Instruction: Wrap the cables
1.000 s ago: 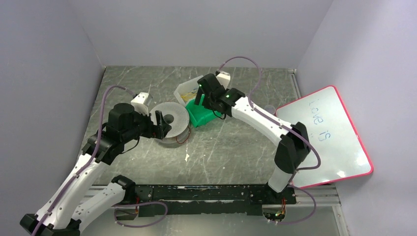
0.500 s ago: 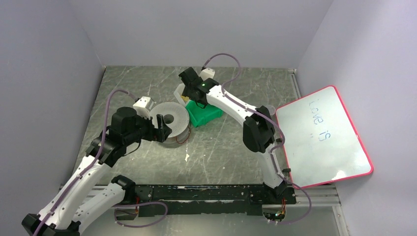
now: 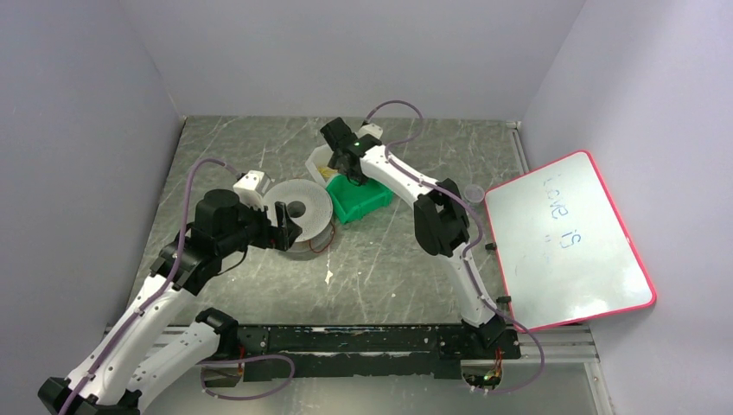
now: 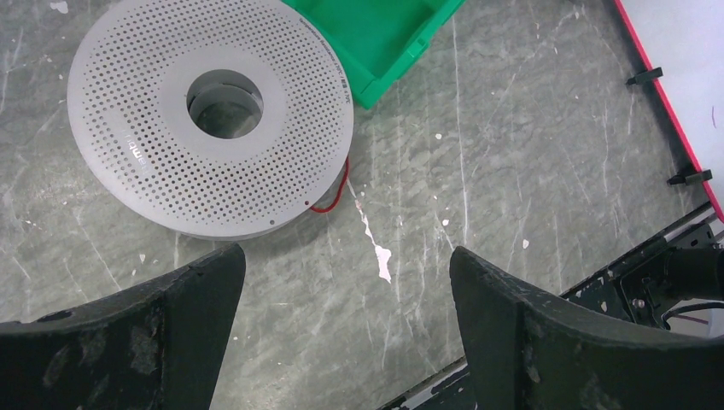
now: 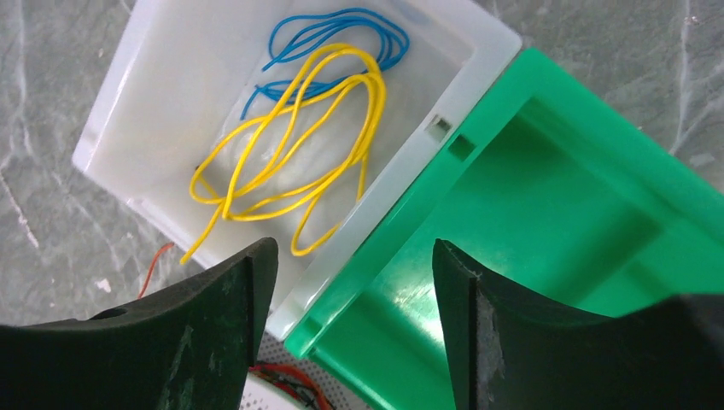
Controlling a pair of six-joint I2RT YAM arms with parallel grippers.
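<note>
Right fingers [image 5: 213,342], apart and empty, hang over where the green bin meets the white bin [image 5: 162,77] holding the looped yellow cable [image 5: 286,154], apparently lining up a pick; left fingers [image 4: 154,342], wide open and empty, hover beside the perforated spool [image 4: 171,162], red cable [image 4: 329,202] at its rim, ready to wind

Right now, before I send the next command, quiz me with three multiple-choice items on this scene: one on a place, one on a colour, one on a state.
1. Where does the yellow cable lie?
A) in the green bin
B) in the white bin
C) on the whiteboard

2. What colour is the wire showing at the perforated spool's edge?
A) red
B) blue
C) green

3. How is the left gripper?
A) shut on a cable
B) shut, empty
C) open, empty

Answers:
1 B, its loops lie on the white floor beside a blue coil.
2 A, a red loop pokes from under the rim.
3 C, its jaws stand wide apart over the table.
</note>
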